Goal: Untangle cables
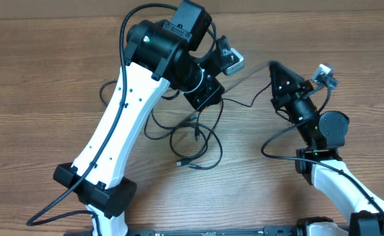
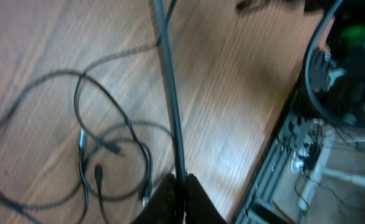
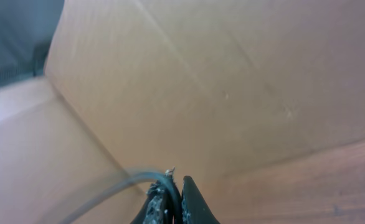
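In the L wrist view, nearest the lens, the L end effector (image 2: pixel 181 182) had its 2 fingers pressed together on 1 thin black cord (image 2: pixel 172 102). The cord ran straight up & away from the tips, above the counter (image 2: pixel 232 93). Lower down & to the side, the rest of the cables (image 2: pixel 98 173) lay loose on the wood in overlapping loops w/ small plugs at the ends. In the overhead view that tangle sat approx. mid-counter, just beside the L arm & below its wrist. Farther across, the R end effector (image 3: pixel 176 185) was closed tight too. A blurred, grey-looking cord curved out sideways from its tips. It looked pinched, tho blur hid the exact contact. Beyond it stood a cardboard wall (image 3: pixel 232 81).
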`<state>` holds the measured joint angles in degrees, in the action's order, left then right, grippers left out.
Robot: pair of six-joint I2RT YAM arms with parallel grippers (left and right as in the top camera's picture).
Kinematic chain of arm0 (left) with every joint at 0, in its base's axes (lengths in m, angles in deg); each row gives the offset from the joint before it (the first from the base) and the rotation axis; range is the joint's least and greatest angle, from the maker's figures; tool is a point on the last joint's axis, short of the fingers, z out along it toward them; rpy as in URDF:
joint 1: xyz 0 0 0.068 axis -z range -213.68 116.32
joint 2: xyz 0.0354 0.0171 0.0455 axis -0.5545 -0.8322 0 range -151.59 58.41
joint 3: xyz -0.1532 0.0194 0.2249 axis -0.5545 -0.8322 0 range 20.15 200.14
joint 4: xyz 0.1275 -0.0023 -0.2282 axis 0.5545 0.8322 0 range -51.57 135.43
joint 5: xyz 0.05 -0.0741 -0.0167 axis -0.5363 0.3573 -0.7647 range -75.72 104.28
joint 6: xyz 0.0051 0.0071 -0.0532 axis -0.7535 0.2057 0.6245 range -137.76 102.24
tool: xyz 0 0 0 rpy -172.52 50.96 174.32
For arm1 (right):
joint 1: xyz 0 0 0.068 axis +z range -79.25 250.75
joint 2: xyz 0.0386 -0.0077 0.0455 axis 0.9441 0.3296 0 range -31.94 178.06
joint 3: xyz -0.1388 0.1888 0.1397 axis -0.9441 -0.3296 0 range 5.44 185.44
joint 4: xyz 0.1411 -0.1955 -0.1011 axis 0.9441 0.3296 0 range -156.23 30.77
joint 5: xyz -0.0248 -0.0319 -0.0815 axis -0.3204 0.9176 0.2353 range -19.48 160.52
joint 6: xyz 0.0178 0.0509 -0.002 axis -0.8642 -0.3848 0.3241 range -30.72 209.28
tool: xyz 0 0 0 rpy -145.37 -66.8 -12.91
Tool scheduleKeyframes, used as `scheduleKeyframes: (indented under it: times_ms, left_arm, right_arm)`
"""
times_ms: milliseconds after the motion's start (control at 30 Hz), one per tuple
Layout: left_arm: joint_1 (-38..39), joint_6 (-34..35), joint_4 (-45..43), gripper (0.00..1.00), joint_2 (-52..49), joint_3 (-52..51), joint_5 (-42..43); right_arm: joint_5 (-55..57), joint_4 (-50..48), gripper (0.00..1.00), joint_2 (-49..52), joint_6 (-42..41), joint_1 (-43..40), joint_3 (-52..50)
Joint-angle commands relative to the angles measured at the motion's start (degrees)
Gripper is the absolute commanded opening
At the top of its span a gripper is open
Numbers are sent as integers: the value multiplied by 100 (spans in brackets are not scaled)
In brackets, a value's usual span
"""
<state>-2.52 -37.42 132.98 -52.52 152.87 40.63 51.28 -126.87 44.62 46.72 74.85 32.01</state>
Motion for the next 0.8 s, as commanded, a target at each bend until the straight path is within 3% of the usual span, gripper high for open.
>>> scheduleKeyframes:
  times_ms: [0, 67, 100, 233, 267, 500, 767]
  left_arm:
    - [0, 37, 81, 18, -44, 11, 4]
    - [0, 37, 74, 47, -46, 11, 4]
    - [0, 37, 76, 66, -46, 11, 2]
    - [0, 39, 81, 86, -46, 11, -120]
    - [0, 39, 79, 96, -46, 11, -205]
    - [-7, 44, 92, 100, -46, 11, -420]
    - [-7, 42, 105, 99, -46, 11, -431]
  right_arm:
    - [741, -181, 4, -2, -492, -96, 15]
    - [774, -192, 4, -2, -688, -96, 15]
    - [793, -192, 4, -2, -695, -98, 15]
    - [1019, -190, 4, -2, -695, -98, 20]
    - [1113, -190, 4, -2, -693, -98, 31]
    - [1556, -186, 4, -2, -170, -111, 229]
    - [1556, -190, 4, -2, -476, -133, 734]
